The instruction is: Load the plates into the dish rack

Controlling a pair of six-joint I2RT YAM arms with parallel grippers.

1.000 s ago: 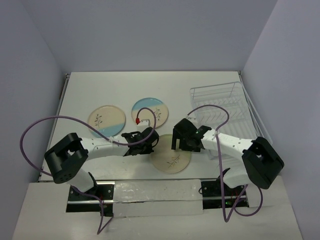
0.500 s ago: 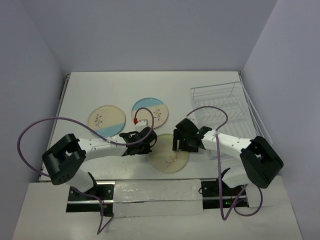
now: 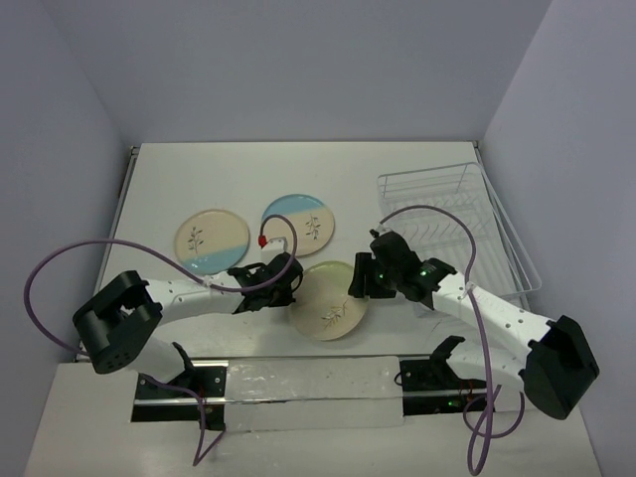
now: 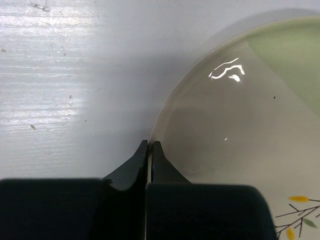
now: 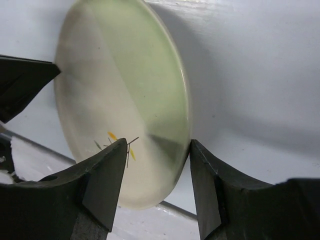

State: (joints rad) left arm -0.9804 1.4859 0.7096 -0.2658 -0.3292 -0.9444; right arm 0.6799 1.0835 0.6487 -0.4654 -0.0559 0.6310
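The pale green plate (image 3: 328, 303) (image 4: 240, 130) (image 5: 125, 100) lies near the front middle of the table, its right side tipped up. My left gripper (image 3: 289, 287) (image 4: 150, 142) is shut, its tips pressed against the plate's left rim. My right gripper (image 3: 360, 282) (image 5: 158, 142) is open and straddles the plate's right edge, one finger (image 5: 107, 170) over the face and the other (image 5: 205, 175) touching the rim. Two part-blue plates (image 3: 212, 239) (image 3: 299, 222) lie flat behind. The clear dish rack (image 3: 427, 179) stands at the right and holds nothing.
Purple cables loop over both arms. The grey side walls close in the table on the left and right. The metal mounting rail (image 3: 308, 381) runs along the near edge.
The right gripper's jaws have narrowed around the green plate's right edge. The plate has shifted slightly left and tipped up. The left gripper has stayed shut at the plate's left rim.
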